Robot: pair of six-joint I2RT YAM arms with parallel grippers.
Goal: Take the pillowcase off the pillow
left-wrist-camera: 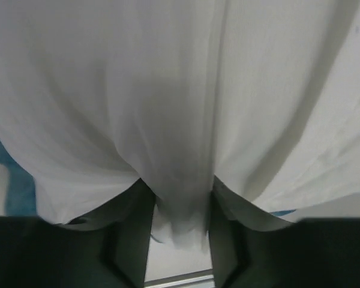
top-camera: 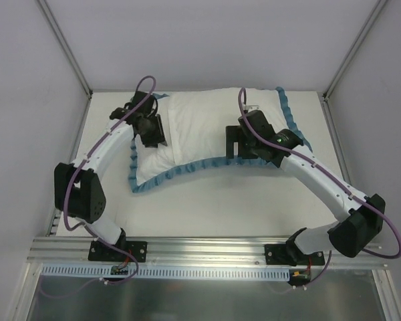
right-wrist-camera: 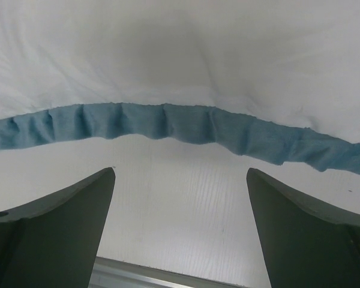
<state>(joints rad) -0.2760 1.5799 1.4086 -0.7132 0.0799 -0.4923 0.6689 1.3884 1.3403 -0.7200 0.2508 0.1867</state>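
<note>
The pillowcase (top-camera: pixel 207 127) lies white side up at the back of the table, with its teal-blue ruffle (top-camera: pixel 187 167) along the near, left and right edges. I cannot tell the pillow apart from this white cover. My left gripper (top-camera: pixel 152 137) pinches the cover's left part. In the left wrist view a bunched fold of white pillowcase fabric (left-wrist-camera: pixel 180 204) fills the gap between its fingers (left-wrist-camera: pixel 135 240), so the left gripper (left-wrist-camera: pixel 179 183) is shut on it. My right gripper (top-camera: pixel 232 142) hangs open over bare table just short of the ruffle (right-wrist-camera: pixel 168 123), and nothing lies between the fingers of the right gripper (right-wrist-camera: pixel 180 174).
White table (top-camera: pixel 220 200) runs between the pillowcase and the aluminium rail (top-camera: pixel 207 251) at the near edge. Grey walls with metal corner posts (top-camera: pixel 67 47) close in the back and sides. A purple cable (top-camera: pixel 144 83) loops above each arm.
</note>
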